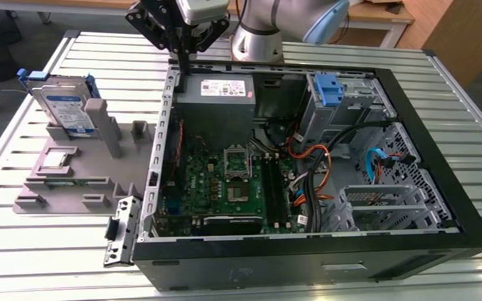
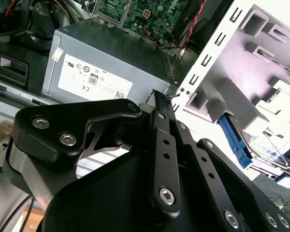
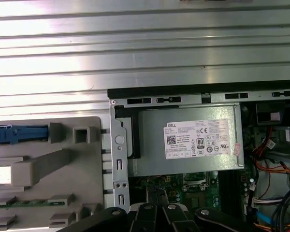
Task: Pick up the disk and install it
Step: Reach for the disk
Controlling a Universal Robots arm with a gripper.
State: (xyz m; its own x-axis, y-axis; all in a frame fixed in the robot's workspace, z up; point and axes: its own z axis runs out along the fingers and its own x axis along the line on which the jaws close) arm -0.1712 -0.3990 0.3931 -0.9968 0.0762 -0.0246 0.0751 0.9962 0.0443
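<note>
Hovering pincer [image 1: 183, 56] closed, empty, over case [image 1: 467, 219] | exterior view: disk [image 1: 65, 110] upright in holder [image 1: 73, 188]

Exterior view: mounted high, off the computer case [image 1: 442, 207] end opposite the power supply [image 1: 216, 94]; looks down and across toward it. Wide and far: takes in the whole case plus the grey fixture [image 1: 73, 182] to the exterior view's left of the power supply. First wrist view: hangs above the power supply [image 3: 188, 140], faces straight down, mid range. Second wrist view: sits tight behind the gripper [image 2: 159, 96], looks obliquely past it at the power supply [image 2: 101, 67], nearest of the three. Shared by all three: power supply and the fixture edge beside it.
</note>
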